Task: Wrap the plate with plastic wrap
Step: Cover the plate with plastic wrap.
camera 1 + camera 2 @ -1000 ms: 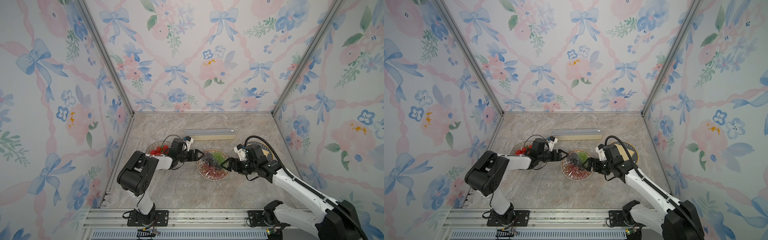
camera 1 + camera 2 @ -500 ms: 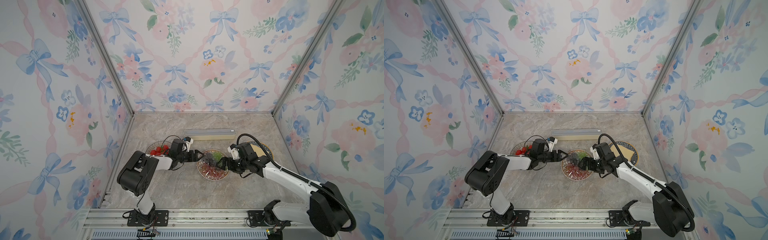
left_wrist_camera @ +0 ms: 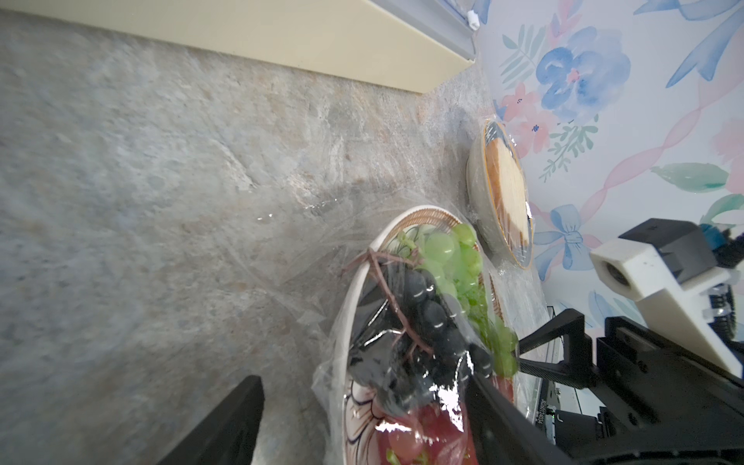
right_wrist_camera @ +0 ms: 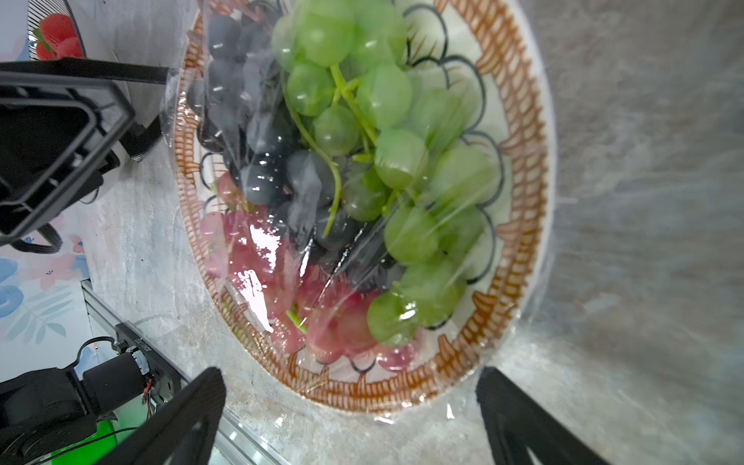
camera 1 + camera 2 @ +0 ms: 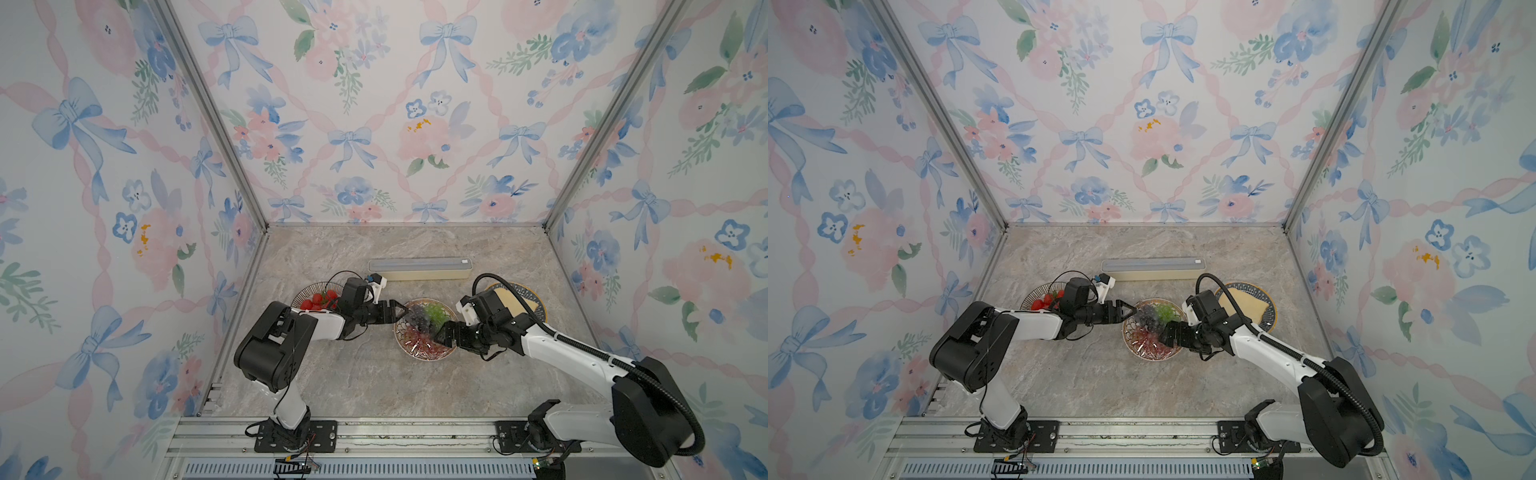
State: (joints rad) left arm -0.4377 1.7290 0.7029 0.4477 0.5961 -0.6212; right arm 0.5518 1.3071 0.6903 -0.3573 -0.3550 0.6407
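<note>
The plate [image 5: 415, 354] [image 5: 1144, 353], patterned with a brown rim, holds green, dark and red grapes mid-table in both top views. Clear, crinkly plastic wrap [image 4: 257, 241] [image 3: 406, 362] lies over the grapes and spills past the rim onto the table. My left gripper [image 5: 401, 311] [image 3: 362, 402] is open at the plate's left edge, one finger outside the rim and the other over the film. My right gripper [image 5: 436, 332] [image 4: 354, 402] is open over the plate's right side, its fingers straddling the rim [image 4: 523, 120]. The cream wrap box [image 5: 419, 269] [image 3: 282, 40] lies behind the plate.
A striped plate [image 5: 305, 289] of strawberries sits left of the grape plate, under my left wrist. A blue-rimmed plate [image 5: 536, 299] with bread, film-covered in the left wrist view [image 3: 503, 193], sits to the right. Walls enclose three sides; a metal rail runs along the front.
My right gripper has lowered over the plate's right side, staying open. The left arm has held still.
</note>
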